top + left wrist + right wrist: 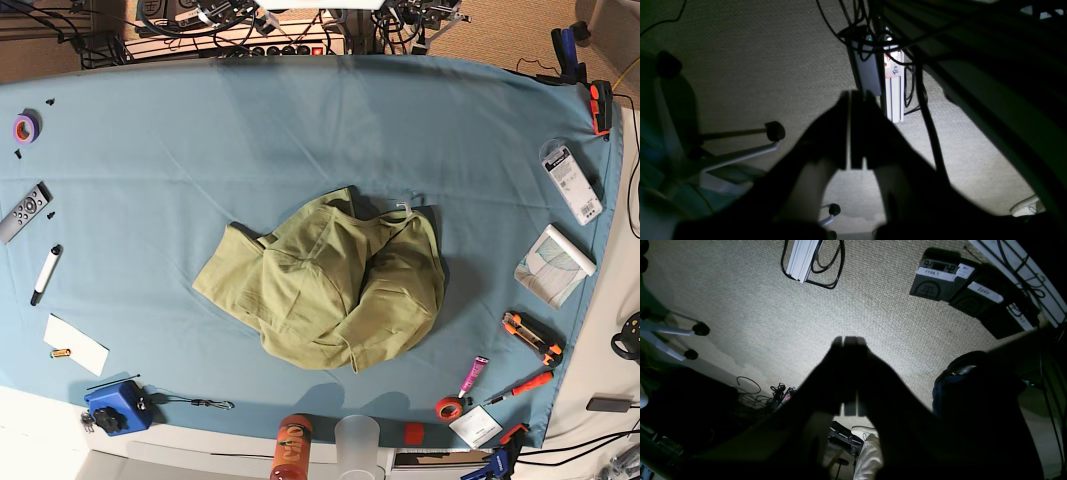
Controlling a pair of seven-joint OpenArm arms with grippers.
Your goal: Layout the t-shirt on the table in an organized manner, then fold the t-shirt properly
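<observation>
Teal cloth covers the wide surface (pixel 150 170) in the base view, and it fills nearly the whole frame, its far edge curving along the top. At the centre lies the t-shirt (pixel 325 285), an olive-green heap, bunched and folded over on itself, with a small pale tag showing at its upper right edge. It is not spread out at all, so by my reading the layout step has not yet begun.

Small things sit round the margins, probably pushed there to keep the middle free for the cloth: a remote (pixel 22 212) and a marker (pixel 44 273) at the left edge, a purple tape roll (pixel 26 127) in the upper left, a blue box (pixel 112 407) at the lower left, an orange bottle (pixel 291 448) and a clear cup (pixel 356 440) at the bottom centre, and a cutter (pixel 531 337) with other hand tools at the lower right.

Parts of both arms show at the top edge of the base view. Both wrist views look down on pale carpet floor instead of the cloth, which suggests the arms hang parked off the surface's edge. The left tool (pixel 850 100) has its jaws pressed together with only a thin slit between them, holding nothing; a chair base (pixel 740 153) lies at the left of that frame. The right tool (pixel 848 340) is likewise closed and empty, above carpet, with dark labelled boxes (pixel 942 280) in the upper right of its frame.
</observation>
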